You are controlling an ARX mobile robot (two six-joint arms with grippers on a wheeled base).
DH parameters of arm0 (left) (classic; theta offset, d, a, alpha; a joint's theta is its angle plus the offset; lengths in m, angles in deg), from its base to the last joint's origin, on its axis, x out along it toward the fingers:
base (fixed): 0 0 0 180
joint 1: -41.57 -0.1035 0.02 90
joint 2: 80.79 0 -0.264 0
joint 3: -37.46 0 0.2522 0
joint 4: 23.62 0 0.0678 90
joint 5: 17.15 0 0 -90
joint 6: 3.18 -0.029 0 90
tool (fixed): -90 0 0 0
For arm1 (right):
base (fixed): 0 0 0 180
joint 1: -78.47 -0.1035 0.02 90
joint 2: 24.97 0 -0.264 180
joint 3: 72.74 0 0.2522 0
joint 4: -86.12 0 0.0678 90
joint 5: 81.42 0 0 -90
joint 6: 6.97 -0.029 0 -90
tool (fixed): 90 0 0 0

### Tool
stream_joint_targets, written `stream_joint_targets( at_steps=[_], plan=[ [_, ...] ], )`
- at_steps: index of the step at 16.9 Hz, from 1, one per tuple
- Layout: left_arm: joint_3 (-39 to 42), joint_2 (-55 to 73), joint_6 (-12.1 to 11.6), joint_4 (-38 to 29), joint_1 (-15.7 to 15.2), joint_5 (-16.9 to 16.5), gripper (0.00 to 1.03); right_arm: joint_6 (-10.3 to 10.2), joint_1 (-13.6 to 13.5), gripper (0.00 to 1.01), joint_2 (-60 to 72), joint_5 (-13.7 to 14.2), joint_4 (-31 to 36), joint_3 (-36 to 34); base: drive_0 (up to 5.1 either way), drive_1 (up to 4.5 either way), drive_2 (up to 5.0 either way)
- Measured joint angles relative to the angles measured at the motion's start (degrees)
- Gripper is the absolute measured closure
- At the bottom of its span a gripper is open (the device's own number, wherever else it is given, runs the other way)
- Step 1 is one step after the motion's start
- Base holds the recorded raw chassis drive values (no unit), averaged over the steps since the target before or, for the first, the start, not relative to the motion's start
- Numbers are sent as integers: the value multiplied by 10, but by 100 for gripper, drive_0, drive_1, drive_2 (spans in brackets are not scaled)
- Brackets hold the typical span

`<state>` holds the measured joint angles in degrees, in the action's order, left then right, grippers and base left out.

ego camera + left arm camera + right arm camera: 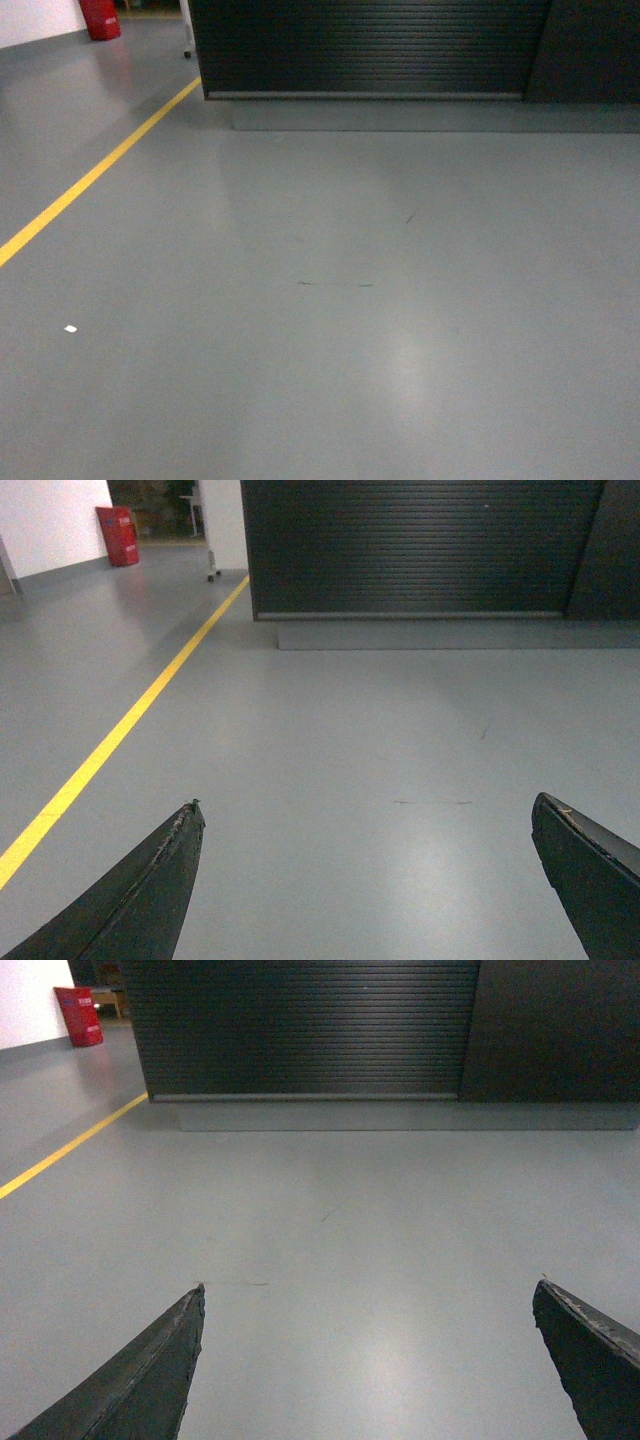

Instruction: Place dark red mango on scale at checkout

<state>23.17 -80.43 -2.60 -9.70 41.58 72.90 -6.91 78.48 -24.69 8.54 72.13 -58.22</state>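
The checkout [370,45] shows only as its black, horizontally ribbed front panel ahead across the grey floor, also in the left wrist view [420,545] and the right wrist view [300,1025]. Its top is out of view, so the scale and the dark red mango are out of view. My left gripper [366,805] is open, its two black fingers wide apart over bare floor with nothing between them. My right gripper [368,1285] is open likewise and holds nothing. Neither gripper appears in the head view.
A yellow floor line [90,178] runs diagonally on the left toward the counter's left corner. A red object [100,18] stands by the white wall at the far left. A grey plinth [420,114] runs under the counter front. A small white scrap [70,328] lies on the floor.
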Motion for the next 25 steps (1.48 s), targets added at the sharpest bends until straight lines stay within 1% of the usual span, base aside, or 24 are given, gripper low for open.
stream_joint_targets(
  at_steps=[9,12,25],
  plan=[
    [0,0,0,0,0,0,5,0,0,3,0,0,0,0,0,0,0],
    [0,0,0,0,0,0,5,0,0,3,0,0,1,0,1,193,-192],
    [0,0,0,2,0,0,5,0,0,3,0,0,0,0,-3,402,-407]
  ],
)
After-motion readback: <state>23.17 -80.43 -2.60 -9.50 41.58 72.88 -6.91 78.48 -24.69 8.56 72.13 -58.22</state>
